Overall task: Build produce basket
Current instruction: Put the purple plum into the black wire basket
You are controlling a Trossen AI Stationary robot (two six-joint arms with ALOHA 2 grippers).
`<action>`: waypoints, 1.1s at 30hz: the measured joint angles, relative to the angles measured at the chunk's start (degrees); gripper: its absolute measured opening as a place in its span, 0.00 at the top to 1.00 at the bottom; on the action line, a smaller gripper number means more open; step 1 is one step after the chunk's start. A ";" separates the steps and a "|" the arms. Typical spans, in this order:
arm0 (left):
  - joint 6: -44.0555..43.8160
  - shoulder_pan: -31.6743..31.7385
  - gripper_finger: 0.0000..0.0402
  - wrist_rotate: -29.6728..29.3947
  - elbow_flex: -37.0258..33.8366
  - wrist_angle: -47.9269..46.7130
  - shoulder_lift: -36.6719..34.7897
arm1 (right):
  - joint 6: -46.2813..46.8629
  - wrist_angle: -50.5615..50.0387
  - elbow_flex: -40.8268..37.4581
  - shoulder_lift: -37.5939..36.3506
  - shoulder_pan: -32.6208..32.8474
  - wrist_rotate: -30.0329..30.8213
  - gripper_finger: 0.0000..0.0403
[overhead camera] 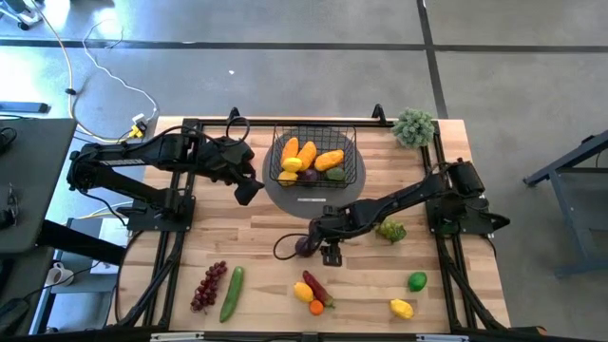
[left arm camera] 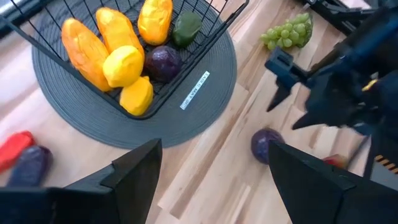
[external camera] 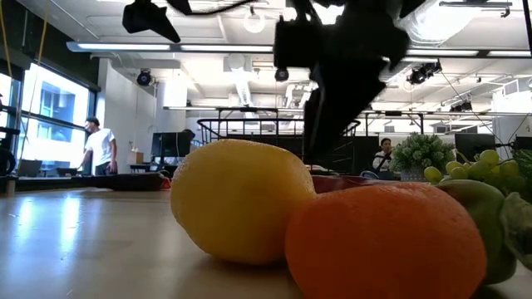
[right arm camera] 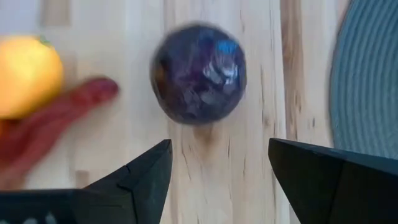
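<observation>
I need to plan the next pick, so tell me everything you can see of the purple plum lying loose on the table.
The plum is a round, dark purple toy fruit with a glossy, plastic-looking skin. It lies on the bare wood table, just off the grey mat and outside the basket. The right claw hovers open beside it; its fingers are not touching the plum.

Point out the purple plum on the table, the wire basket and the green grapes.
purple plum [right arm camera: 199,73], right wrist view, centre of its rounded top.
wire basket [overhead camera: 313,130], high view, far rim wire.
green grapes [left arm camera: 287,31], left wrist view, middle of the bunch.
</observation>
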 joint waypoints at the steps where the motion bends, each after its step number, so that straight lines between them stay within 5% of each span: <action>1: 0.67 0.00 0.31 -0.05 0.00 0.00 0.00 | -0.03 0.17 0.52 -0.34 0.00 0.00 0.38; 26: 1.36 -0.02 0.31 -0.03 -0.02 0.38 0.00 | 3.92 13.21 3.95 0.18 -0.37 2.98 0.38; 33: 1.35 -0.02 0.31 -0.01 -0.02 0.42 0.00 | 1.29 14.33 3.95 2.35 -0.40 1.71 0.21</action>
